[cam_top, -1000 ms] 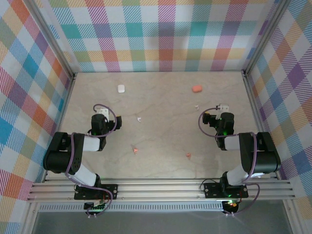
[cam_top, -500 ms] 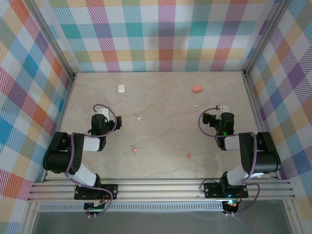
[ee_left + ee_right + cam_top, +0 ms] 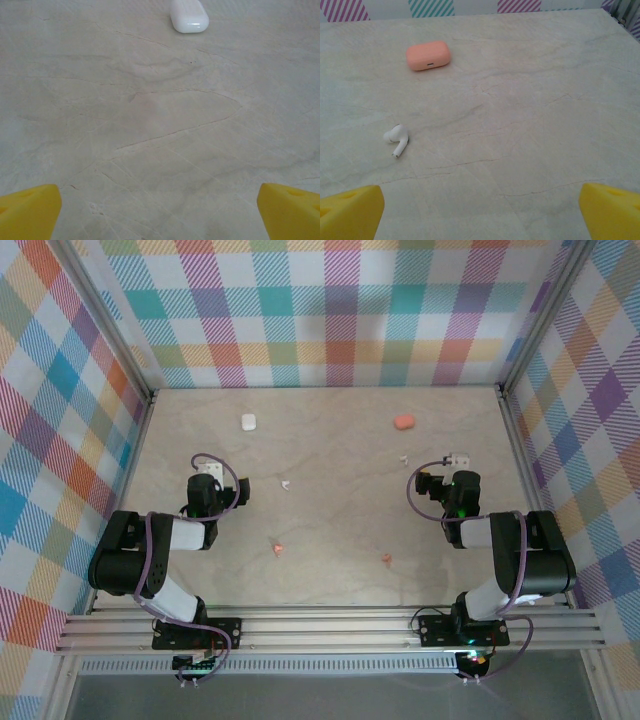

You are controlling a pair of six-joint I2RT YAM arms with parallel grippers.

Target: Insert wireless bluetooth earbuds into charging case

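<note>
A white charging case (image 3: 248, 422) lies shut at the back left; it also sits at the top of the left wrist view (image 3: 189, 15). A salmon-pink case (image 3: 404, 421) (image 3: 428, 55) lies shut at the back right. One white earbud (image 3: 285, 483) rests mid-table, another white earbud (image 3: 403, 458) (image 3: 397, 138) lies ahead-left of my right gripper. Two pink earbuds (image 3: 277, 549) (image 3: 386, 559) lie nearer the front. My left gripper (image 3: 208, 470) (image 3: 160, 212) and right gripper (image 3: 457, 462) (image 3: 481, 212) both stand open over bare table, holding nothing.
The marble-patterned table (image 3: 340, 510) is enclosed by plaid walls (image 3: 330, 310) at the back and on both sides. Metal frame posts (image 3: 510, 430) run along its edges. Both arms are folded low near the front rail (image 3: 330, 625).
</note>
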